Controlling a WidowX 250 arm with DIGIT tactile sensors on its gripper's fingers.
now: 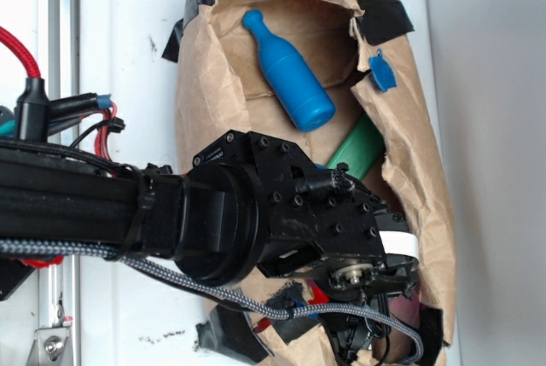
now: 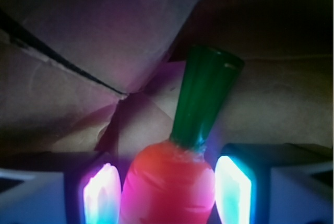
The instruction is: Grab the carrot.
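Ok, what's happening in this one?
A robot arm has reached into a torn brown paper bag and has its hand around the carrot. In the wrist view the orange body sits between the two glowing pads, green top pointing away; whether they are actually pressing on it I cannot tell. A blue bottle and a green piece lie deeper in the bag, untouched.

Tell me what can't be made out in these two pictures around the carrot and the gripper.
- Carrot: hidden in the exterior view behind the arm; its tip is cut off by the wrist view's bottom edge.
- Gripper: whether its lit fingers press the carrot is unclear in the wrist view; glare blurs the gaps.
- Green block: its lower end is hidden by the arm in the exterior view.
- Blue bottle: absent from the wrist view.
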